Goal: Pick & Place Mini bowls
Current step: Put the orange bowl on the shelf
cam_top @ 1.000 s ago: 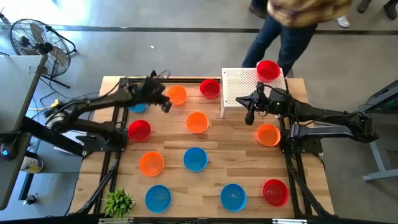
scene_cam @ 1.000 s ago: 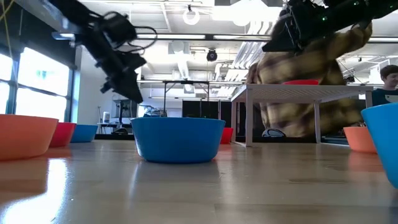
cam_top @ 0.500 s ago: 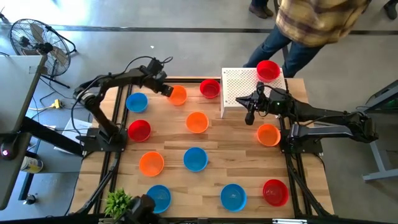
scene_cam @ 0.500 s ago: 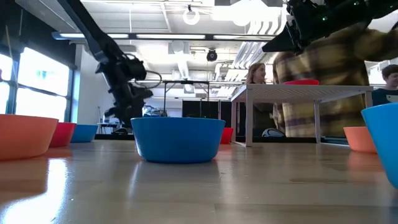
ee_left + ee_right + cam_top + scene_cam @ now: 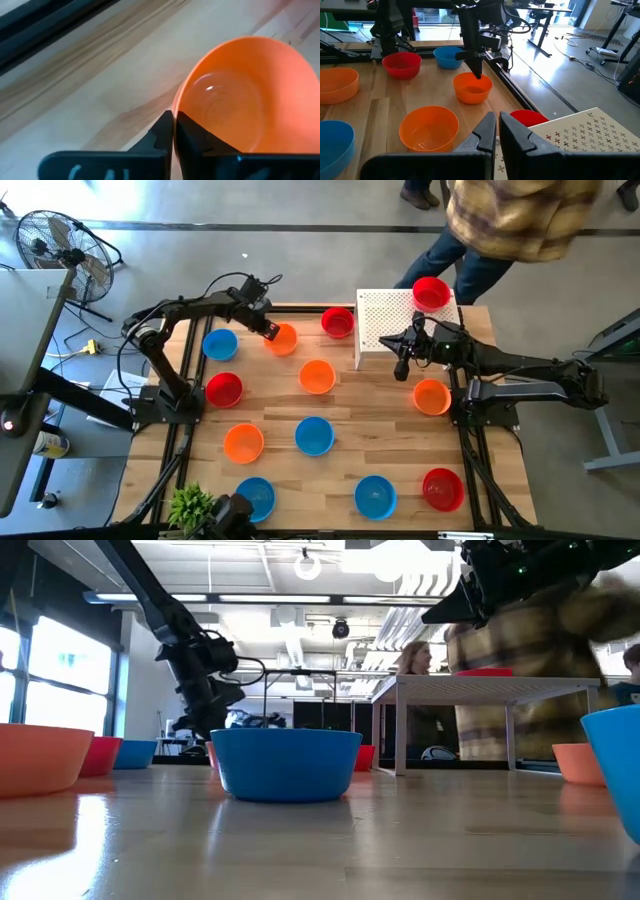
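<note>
Several mini bowls in red, orange and blue lie spread over the wooden table. My left gripper is at the far left, shut on an orange bowl that also shows in the right wrist view. My right gripper hangs shut, holding nothing, above the table by the near left corner of the white perforated box. A red bowl sits on top of that box. My left gripper pinches the orange bowl's rim on the bowl's left side, one finger inside the bowl and the other outside. The fingers slant down from the table's left. The bowl's base looks to rest on the table.
Around the held bowl are a blue bowl, a red bowl and an orange bowl. A person in a plaid shirt stands beyond the far edge. A small green plant stands at the near left corner.
My left gripper has swung down and toward the far edge, from above the table between the blue and orange bowls, to the orange bowl's left rim. The person behind the table has shifted to the right.
</note>
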You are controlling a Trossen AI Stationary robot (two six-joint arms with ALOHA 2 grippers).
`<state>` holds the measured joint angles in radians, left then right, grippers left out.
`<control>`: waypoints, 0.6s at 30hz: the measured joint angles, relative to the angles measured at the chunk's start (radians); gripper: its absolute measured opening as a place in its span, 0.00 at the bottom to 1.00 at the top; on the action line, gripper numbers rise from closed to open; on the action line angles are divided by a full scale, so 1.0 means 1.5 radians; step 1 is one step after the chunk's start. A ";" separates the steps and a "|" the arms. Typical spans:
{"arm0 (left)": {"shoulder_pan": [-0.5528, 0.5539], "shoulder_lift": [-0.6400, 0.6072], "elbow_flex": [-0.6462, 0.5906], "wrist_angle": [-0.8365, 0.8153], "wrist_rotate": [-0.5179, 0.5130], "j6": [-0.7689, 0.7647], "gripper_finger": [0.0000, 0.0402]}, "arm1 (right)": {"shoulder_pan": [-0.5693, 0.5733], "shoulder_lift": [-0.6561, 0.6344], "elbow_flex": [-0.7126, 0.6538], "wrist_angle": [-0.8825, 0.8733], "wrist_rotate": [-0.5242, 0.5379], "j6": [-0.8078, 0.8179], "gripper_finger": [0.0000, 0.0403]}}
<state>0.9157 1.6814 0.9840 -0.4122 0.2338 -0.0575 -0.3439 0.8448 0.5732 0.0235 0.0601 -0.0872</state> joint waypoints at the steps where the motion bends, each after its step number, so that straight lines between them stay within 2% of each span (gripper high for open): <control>1: -0.001 0.000 0.000 0.000 -0.002 0.001 0.03 | 0.000 0.000 0.000 0.000 0.000 0.000 0.03; 4: -0.005 -0.011 0.000 -0.002 -0.006 0.001 0.01 | 0.000 0.000 0.000 0.000 0.000 0.000 0.03; 11: -0.020 -0.106 0.000 -0.011 -0.013 -0.004 0.01 | 0.000 0.000 0.000 -0.004 0.000 0.026 0.03; 15: -0.062 -0.175 0.000 -0.023 -0.019 -0.020 0.01 | 0.008 0.000 0.000 -0.017 0.004 0.041 0.03; 18: -0.118 -0.204 0.000 -0.037 -0.062 -0.037 0.00 | 0.030 0.000 0.000 -0.026 0.026 0.044 0.03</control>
<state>0.7381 1.3749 0.9840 -0.4678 0.1405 -0.1134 -0.2995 0.8448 0.5735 -0.0160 0.0998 -0.0208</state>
